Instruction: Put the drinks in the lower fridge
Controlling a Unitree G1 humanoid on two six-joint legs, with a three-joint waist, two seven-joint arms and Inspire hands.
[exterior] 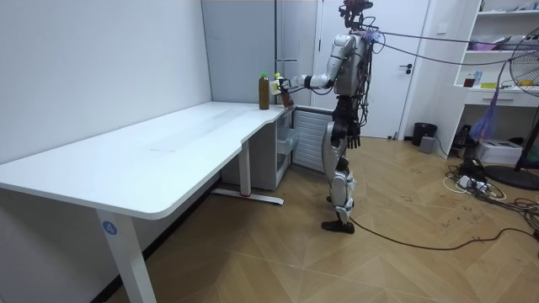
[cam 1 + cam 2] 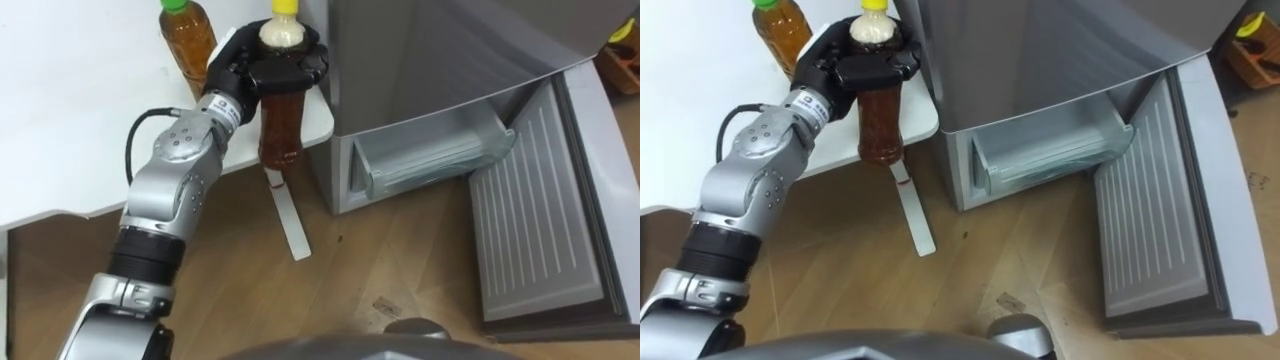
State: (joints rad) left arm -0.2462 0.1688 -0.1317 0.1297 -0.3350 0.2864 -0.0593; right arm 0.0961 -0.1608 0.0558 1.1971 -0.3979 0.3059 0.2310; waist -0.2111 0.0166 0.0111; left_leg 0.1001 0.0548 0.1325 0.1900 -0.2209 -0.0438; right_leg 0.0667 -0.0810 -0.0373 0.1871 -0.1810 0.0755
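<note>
Left hand (image 2: 234, 66) clamped on the yellow-capped bottle (image 2: 280, 128) at the right end of the desk (image 2: 80, 110), just left of the open fridge (image 2: 430, 60).

The dark fingers wrap around the bottle's upper body, below the pale shoulder. The bottle hangs upright, its amber body in front of the desk's right near corner, above the desk foot (image 2: 291, 222) on the wooden floor. A second amber bottle, the green-capped bottle (image 2: 188, 40), stands on the desk just left of the hand. The fridge's lower door (image 2: 540, 215) is swung wide towards the near right, showing a pale drawer (image 2: 430, 155) inside the lower compartment. In the room view the robot stands upright at the desk's far end, left arm stretched towards the bottles, right hand (image 1: 359, 137) hanging by its hip.
</note>
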